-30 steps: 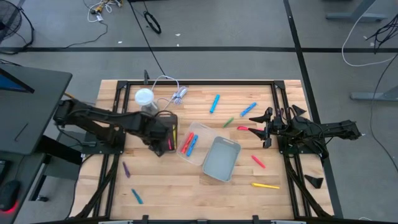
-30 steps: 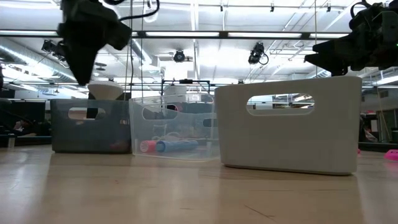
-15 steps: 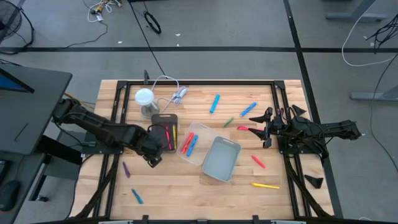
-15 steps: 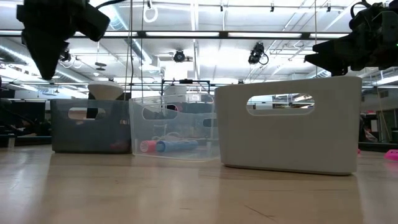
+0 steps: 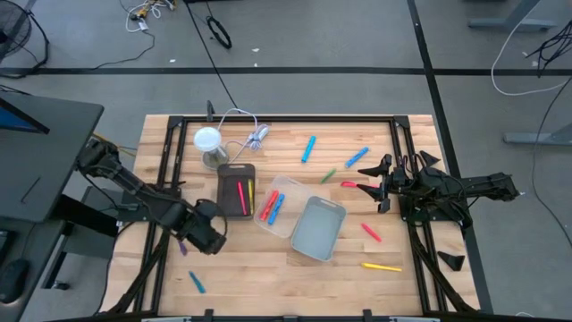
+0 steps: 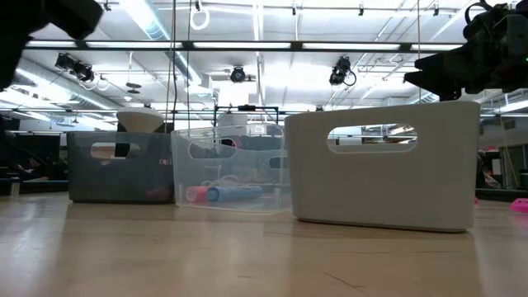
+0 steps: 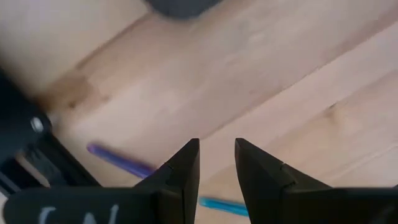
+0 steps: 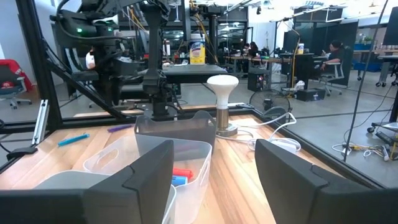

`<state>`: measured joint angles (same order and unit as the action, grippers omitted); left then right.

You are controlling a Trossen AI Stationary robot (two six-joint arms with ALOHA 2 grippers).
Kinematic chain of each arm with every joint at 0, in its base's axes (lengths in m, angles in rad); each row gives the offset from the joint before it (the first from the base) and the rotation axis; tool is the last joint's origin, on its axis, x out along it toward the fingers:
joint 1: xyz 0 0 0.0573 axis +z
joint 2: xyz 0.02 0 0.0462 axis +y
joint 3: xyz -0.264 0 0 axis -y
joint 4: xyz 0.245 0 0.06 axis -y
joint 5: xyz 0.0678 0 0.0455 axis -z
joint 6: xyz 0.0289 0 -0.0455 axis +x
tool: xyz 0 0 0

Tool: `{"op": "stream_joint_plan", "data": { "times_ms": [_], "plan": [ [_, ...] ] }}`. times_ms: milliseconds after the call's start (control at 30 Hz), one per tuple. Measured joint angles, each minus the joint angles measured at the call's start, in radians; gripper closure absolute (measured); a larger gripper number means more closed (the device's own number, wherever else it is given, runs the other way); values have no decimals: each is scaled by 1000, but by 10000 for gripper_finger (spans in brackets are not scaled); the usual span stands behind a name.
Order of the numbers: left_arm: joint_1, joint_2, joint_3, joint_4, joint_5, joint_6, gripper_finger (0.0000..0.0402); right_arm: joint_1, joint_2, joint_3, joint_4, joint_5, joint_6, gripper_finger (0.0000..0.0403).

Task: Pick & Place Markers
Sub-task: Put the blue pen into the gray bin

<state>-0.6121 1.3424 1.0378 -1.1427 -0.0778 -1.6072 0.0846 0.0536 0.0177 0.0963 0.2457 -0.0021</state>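
Markers lay scattered: purple marker & teal marker lower left of the high view, more loose at right, a few in the dark bin & clear bin. You'd swung the left gripper off the dark bin down toward the purple one; fingers slightly parted, nothing held, so probably next pick. Right gripper waited center-right, partly open, empty, unchanged

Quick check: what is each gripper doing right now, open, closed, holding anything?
Left gripper: open with a narrow gap, empty, over the table near the purple marker.
Right gripper: open, empty, waiting at the table's right side.
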Motion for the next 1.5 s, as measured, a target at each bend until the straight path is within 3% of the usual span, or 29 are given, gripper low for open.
{"op": "stream_joint_plan", "data": {
  "times_ms": [200,367,700,1067,1333,1500],
  "plan": [
    [-76,15,0,0,0,-262,294,0,0,0,0,0,0,174],
    [-108,15,0,1,3,-389,294,0,0,0,0,0,0,174],
    [-122,15,0,6,29,-406,294,0,0,0,0,0,0,174],
    [-122,15,0,34,31,368,294,0,0,0,0,0,0,174],
    [-145,15,0,34,120,939,294,0,0,0,0,0,0,174],
    [-157,15,0,34,153,1205,294,0,0,0,0,0,0,174]
  ]
}}
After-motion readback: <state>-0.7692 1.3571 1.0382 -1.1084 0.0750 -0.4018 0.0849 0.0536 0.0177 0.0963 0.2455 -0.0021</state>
